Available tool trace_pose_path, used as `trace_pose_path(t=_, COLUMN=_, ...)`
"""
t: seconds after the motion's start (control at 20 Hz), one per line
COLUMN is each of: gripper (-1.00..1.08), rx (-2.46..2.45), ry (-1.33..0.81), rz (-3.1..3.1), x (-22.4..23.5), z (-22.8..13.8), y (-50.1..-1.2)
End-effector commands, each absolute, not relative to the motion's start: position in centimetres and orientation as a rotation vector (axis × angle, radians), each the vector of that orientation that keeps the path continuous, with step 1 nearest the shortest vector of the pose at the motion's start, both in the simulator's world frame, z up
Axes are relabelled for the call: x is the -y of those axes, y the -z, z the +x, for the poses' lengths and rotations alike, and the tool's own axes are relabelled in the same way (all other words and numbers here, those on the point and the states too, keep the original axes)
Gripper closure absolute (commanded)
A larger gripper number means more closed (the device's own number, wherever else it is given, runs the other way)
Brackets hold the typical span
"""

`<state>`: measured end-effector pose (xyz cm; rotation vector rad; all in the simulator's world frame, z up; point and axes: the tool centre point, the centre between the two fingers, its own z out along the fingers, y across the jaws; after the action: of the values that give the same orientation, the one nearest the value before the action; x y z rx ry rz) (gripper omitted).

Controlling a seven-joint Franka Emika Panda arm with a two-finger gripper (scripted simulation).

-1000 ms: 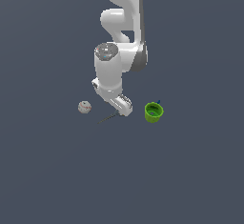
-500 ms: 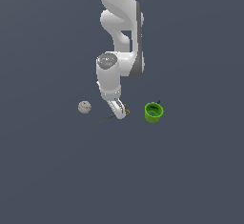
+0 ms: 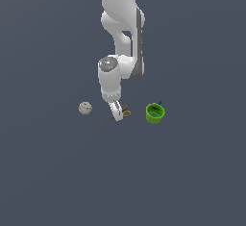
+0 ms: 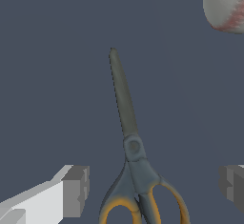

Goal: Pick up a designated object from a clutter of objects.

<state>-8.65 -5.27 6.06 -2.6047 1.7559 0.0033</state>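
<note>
The pincer (image 4: pixel 155 187) is hanging spread wide around the scissors (image 4: pixel 131 151), its fingers (image 4: pixel 75 191) flanking the orange handles without touching.

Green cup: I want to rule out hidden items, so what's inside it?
The cup shows only a dark green interior; a small blue bit pokes out behind its rim. Its bottom is too small to judge.
</note>
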Motion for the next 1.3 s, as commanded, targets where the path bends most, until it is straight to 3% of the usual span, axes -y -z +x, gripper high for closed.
trace_pose_path(t=0.0, gripper=-0.92, rx=-1.777, ry=0.0, rz=-2.591, x=5.3, z=-8.8, y=-5.8)
trace_pose_path(t=1.15, gripper=-0.92, rx=-1.781, ry=-0.001, rz=-2.588, x=5.3, z=-8.9, y=-1.0)
trace_pose_path(t=1.2, gripper=1.08, rx=-1.781, ry=-0.001, rz=-2.588, x=5.3, z=-8.9, y=-1.0)
trace_pose_path(t=1.25, gripper=1.08, rx=-1.781, ry=-0.001, rz=-2.588, x=5.3, z=-8.9, y=-1.0)
